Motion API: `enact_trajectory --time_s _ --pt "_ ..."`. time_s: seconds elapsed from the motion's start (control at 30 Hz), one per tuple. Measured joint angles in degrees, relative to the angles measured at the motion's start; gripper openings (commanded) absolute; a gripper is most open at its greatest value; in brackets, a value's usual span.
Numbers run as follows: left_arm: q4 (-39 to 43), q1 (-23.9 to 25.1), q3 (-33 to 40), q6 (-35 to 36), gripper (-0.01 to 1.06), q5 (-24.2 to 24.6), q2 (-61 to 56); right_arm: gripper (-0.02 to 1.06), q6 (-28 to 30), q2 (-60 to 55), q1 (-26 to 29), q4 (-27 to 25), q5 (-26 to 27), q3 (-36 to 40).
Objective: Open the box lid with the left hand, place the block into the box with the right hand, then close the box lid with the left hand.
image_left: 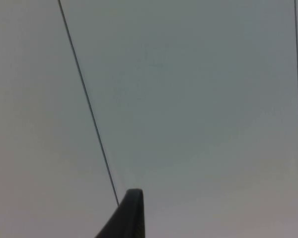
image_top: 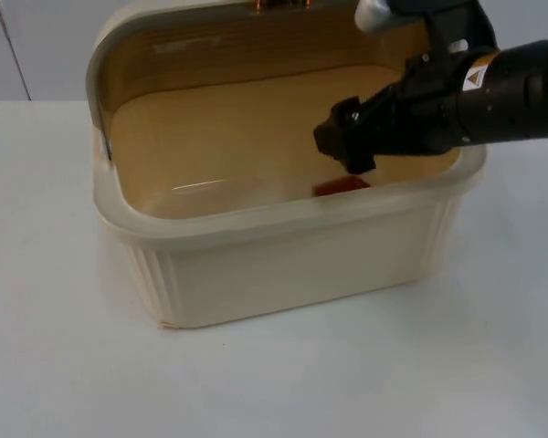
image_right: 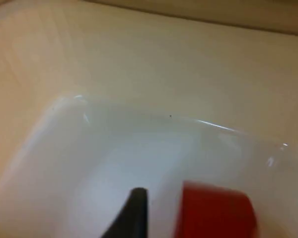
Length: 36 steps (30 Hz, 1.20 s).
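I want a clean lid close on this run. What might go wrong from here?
The right hand sits inside the box, below its rim, so closing the raised lid now would likely strike that arm. The red block lies right beside the fingertip and close to the front wall, so pulling out carelessly may nudge it.

Cream box on table, lid raised; red block inside.

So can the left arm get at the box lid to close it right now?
Probably yes: the lid stands open behind the box, nothing on it. The right gripper is inside the box by the red block, and should leave first.
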<state>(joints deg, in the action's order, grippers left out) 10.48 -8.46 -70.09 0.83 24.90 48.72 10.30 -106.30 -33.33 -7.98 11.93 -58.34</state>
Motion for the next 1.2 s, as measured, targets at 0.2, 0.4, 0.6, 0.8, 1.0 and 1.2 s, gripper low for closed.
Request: enact_trajectory --time_s 0.2,0.4,0.6,0.8,1.0,1.2 --pt "0.22 0.00 0.00 0.00 1.05 0.00 0.00 0.99 0.84 0.00 0.00 0.00 -4.12 -2.75" --pt "0.96 0.00 0.00 0.00 1.05 0.00 0.00 0.99 0.84 0.68 0.00 0.00 -10.10 -3.42" --pt "1.08 0.00 0.00 0.00 1.05 0.00 0.00 0.99 0.84 6.45 0.00 0.00 -14.27 -3.42" --pt "1.30 0.00 0.00 0.00 1.05 0.00 0.00 0.99 -0.34 16.09 0.00 0.00 -15.68 -3.60" --pt "1.30 0.00 0.00 0.00 1.05 0.00 0.00 0.99 -0.57 25.85 0.00 0.23 -17.20 -3.60" --pt "1.30 0.00 0.00 0.00 1.05 0.00 0.00 0.99 -0.47 30.05 0.00 2.20 -19.70 -4.60"
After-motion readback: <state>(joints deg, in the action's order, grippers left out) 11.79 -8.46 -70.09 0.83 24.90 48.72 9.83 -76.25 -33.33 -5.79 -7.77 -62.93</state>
